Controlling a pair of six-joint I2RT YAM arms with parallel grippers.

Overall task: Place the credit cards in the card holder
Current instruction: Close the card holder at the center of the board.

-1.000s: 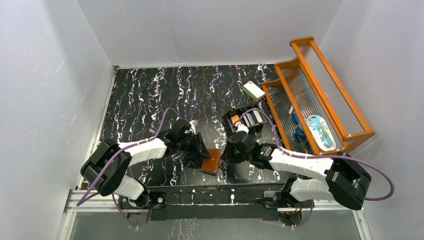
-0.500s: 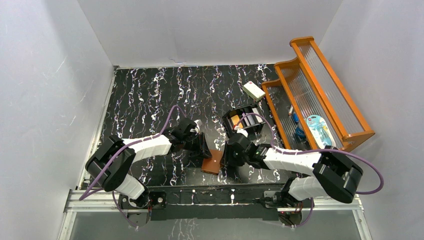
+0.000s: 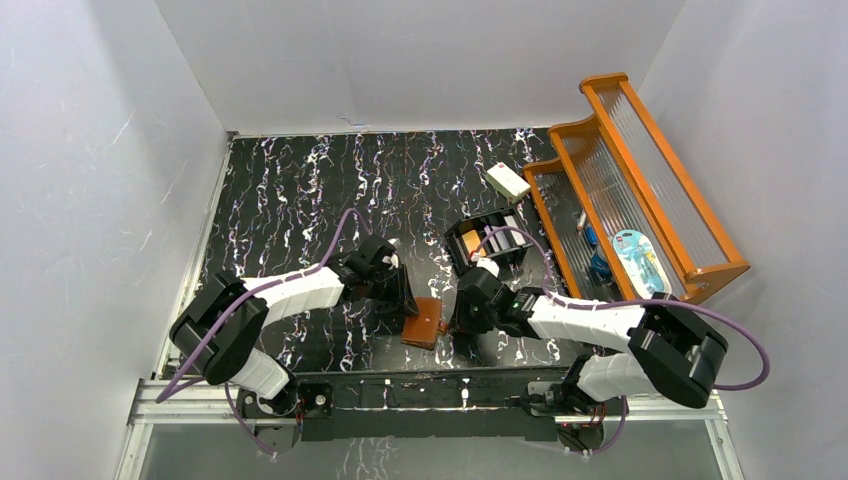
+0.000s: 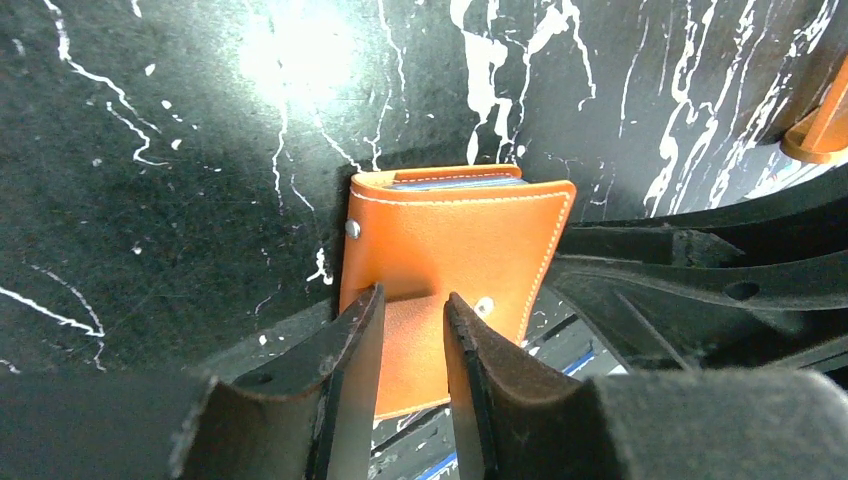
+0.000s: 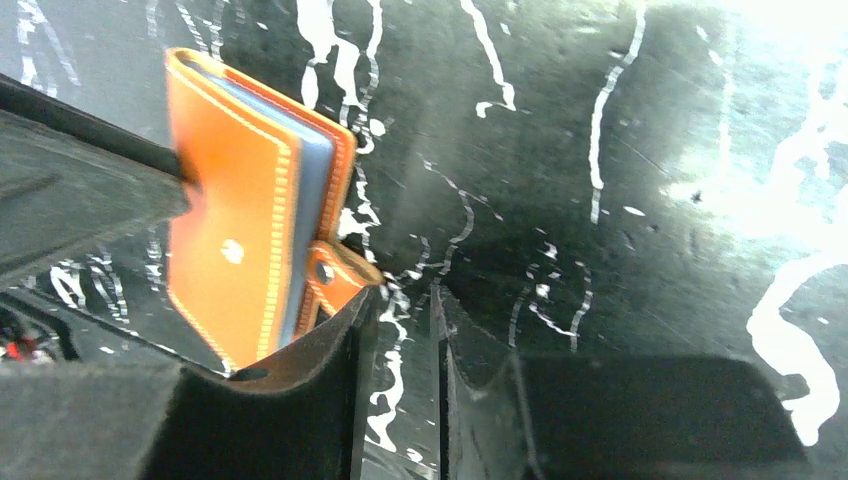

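Card holder (image 4: 450, 235), left jaws slightly apart against its face; right jaws slightly apart beside snap tab (image 5: 335, 272)

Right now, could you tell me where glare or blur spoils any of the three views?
Left wrist: a glare patch whitens the table, the card holder is sharp. Right wrist: the card holder is blurred, glare washes out the right side. Top external: evenly lit and sharp.
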